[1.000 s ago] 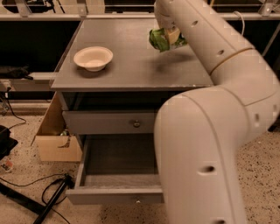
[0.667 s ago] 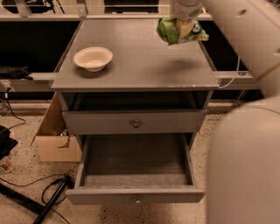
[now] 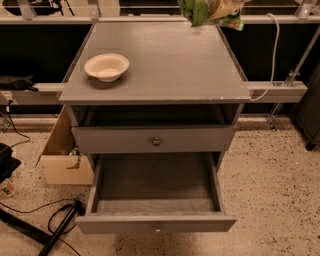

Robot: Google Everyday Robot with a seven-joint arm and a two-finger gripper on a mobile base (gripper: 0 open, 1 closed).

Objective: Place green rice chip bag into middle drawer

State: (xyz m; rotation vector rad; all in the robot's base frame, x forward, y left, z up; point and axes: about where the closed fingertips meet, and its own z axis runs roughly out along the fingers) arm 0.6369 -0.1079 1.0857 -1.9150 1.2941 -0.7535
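**Item: green rice chip bag** (image 3: 210,12). Right of centre, cut off by the top edge of the view. It hangs in the air above the far edge of the desk (image 3: 165,60) and touches no surface. Only its lower part shows, green with a yellow-orange patch.

**Item: pincer.** Out of view above the top edge. Whether it is clamped on the bag cannot be told, though a bag hanging in the air suggests a hold from above.

**Item: middle drawer** (image 3: 155,180). Pulled out toward the near side, grey floor bare, knobbed front nearest the viewer. The closed drawer front (image 3: 156,141) sits one level higher.

**Item: bowl** (image 3: 106,66). Cream, upright, on the left of the desk, well apart from the bag.

**Item: cardboard box** (image 3: 62,160). On the floor, left of the drawers.

**Change noted.** A second ago the white arm covered the right side of the view and part of the drawer. It is now gone from view, and the bag has risen from mid-desk height to the top edge.

**Bearing on task.** The bag is lifted and the drawer is open and unobstructed. Carrying the bag to the near side and lowering it into the drawer is not yet done.
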